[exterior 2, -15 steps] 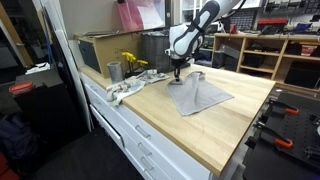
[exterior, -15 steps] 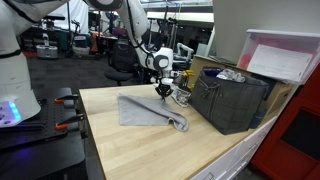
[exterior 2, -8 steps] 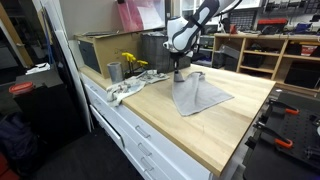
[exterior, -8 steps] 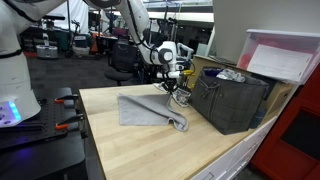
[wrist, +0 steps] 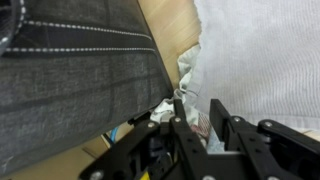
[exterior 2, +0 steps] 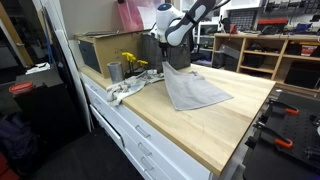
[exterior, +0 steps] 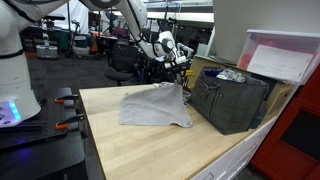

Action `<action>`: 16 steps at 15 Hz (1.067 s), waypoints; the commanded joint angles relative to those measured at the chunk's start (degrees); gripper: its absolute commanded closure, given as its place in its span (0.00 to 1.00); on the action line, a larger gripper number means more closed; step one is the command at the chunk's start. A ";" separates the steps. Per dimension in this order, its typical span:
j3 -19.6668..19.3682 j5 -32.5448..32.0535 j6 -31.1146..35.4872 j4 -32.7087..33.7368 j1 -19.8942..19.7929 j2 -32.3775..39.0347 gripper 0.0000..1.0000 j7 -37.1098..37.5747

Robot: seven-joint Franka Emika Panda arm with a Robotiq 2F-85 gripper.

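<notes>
A grey cloth (exterior: 155,105) lies on the wooden table (exterior: 130,145), with one edge pulled up off the surface. My gripper (exterior: 172,68) is opening at that raised edge, well above the table, next to the dark fabric bin (exterior: 230,100). In an exterior view the cloth (exterior 2: 195,90) hangs from the gripper (exterior 2: 163,45) down to the tabletop. In the wrist view the fingers (wrist: 181,112) are partly open by the cloth (wrist: 260,50), with the bin's stitched wall (wrist: 80,70) to the left.
A metal cup (exterior 2: 114,71), yellow items (exterior 2: 132,62) and a white rag (exterior 2: 125,88) sit by the bin near the table edge. A white and pink box (exterior: 280,60) stands above the bin. Shelves (exterior 2: 270,50) stand behind the table.
My gripper has risen from the tabletop with the cloth edge in it. The cloth, bunched and folded before, now spreads and hangs from the gripper.
</notes>
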 commanded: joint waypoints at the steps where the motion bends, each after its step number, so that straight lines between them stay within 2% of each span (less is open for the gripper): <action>1: -0.97 -0.64 4.78 -5.87 -0.07 -4.65 0.34 1.72; 4: -2.21 0.17 7.11 -14.14 -0.68 -10.23 0.12 6.38; 6: -2.12 2.83 5.50 -19.42 -1.82 -13.77 0.00 9.40; 10: -0.32 10.03 4.63 -31.12 -4.49 -20.36 0.00 11.80; 16: 2.32 19.10 -2.09 -43.97 -3.24 -28.81 0.00 17.18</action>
